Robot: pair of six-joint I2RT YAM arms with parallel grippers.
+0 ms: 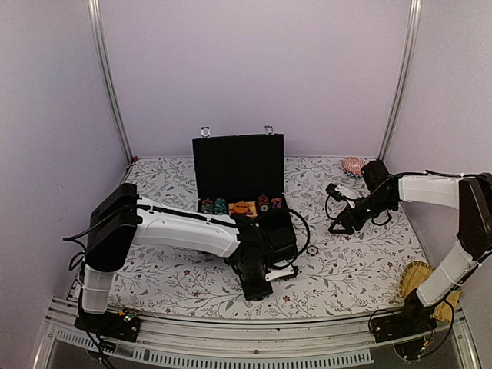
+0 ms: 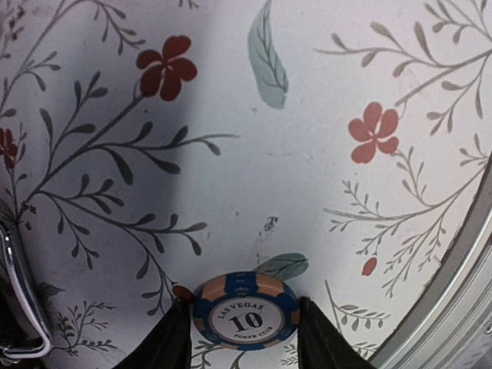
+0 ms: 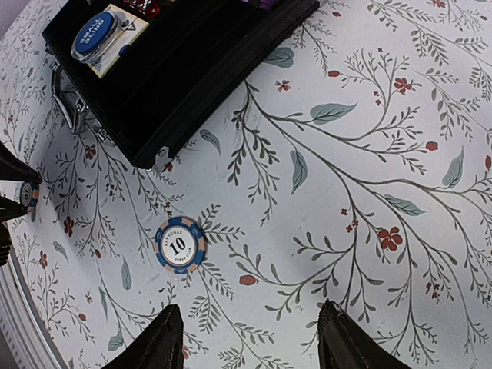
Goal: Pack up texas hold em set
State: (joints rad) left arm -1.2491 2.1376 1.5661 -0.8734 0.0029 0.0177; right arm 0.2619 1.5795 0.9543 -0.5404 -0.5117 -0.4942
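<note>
The black case (image 1: 238, 165) stands open at mid table, its lid upright and a row of chips (image 1: 242, 206) in the tray. In the right wrist view its corner (image 3: 192, 69) shows a blue disc (image 3: 94, 32) on a card, and a silver handle (image 3: 65, 100). My left gripper (image 2: 244, 307) sits low by the front rail, in front of the case (image 1: 257, 290). Both its fingers touch the rim of a blue-and-orange "10" chip (image 2: 246, 311). My right gripper (image 3: 250, 319) hovers open over the cloth (image 1: 338, 227). A second "10" chip (image 3: 180, 245) lies flat ahead and left of it.
A pink shell-like object (image 1: 354, 164) lies at the back right. A yellow straw item (image 1: 419, 280) lies by the right arm's base. The table's metal front rail (image 2: 453, 307) runs close beside the left gripper. The case's handle (image 2: 23, 307) is just beyond it, toward the case.
</note>
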